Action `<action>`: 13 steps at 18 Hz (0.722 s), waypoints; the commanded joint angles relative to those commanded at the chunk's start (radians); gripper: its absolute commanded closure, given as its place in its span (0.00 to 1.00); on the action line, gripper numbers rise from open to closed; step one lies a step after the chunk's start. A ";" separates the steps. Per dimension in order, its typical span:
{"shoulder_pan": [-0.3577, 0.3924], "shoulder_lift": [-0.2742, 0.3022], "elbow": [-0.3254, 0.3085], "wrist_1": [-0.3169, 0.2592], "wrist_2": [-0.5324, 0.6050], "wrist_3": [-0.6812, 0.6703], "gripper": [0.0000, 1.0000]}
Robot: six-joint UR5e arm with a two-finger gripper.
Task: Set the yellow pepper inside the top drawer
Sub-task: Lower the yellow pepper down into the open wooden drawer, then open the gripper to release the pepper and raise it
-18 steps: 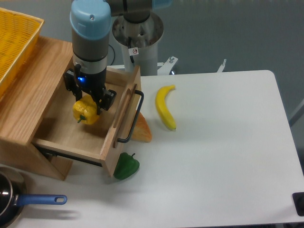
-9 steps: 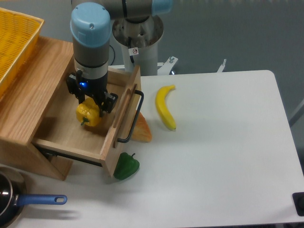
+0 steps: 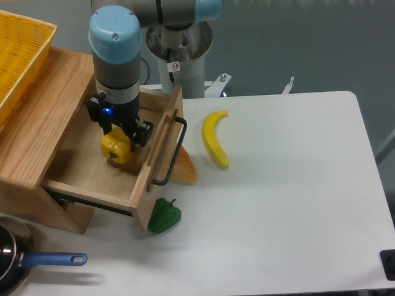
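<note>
White tabletop fills the right and lower part of the view. At its left edge stands a light-oak cabinet, with a yellow woven basket resting on its top at the far left corner.

The top drawer is pulled open toward the right; its front panel carries a black bar handle.

UR5e arm, grey with a blue cap, hangs straight down over the open drawer. Gripper sits inside the drawer opening, fingers clamped on the yellow pepper. Pepper is within the drawer walls, stem end pointing down-left; whether it touches the drawer floor, cannot tell.

Banana lies on the tabletop to the right of the drawer front, well apart from it. An orange wedge-shaped item lies just beside the drawer front, below the handle; what it is, unclear. Dark green pepper sits on the tabletop at the drawer's near corner, touching or almost touching the wood.

Saucepan with a blue handle at the lower left, partly cut off by the frame edge.
</note>
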 joint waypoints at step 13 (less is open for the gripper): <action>0.003 0.035 0.002 -0.003 0.000 0.003 0.01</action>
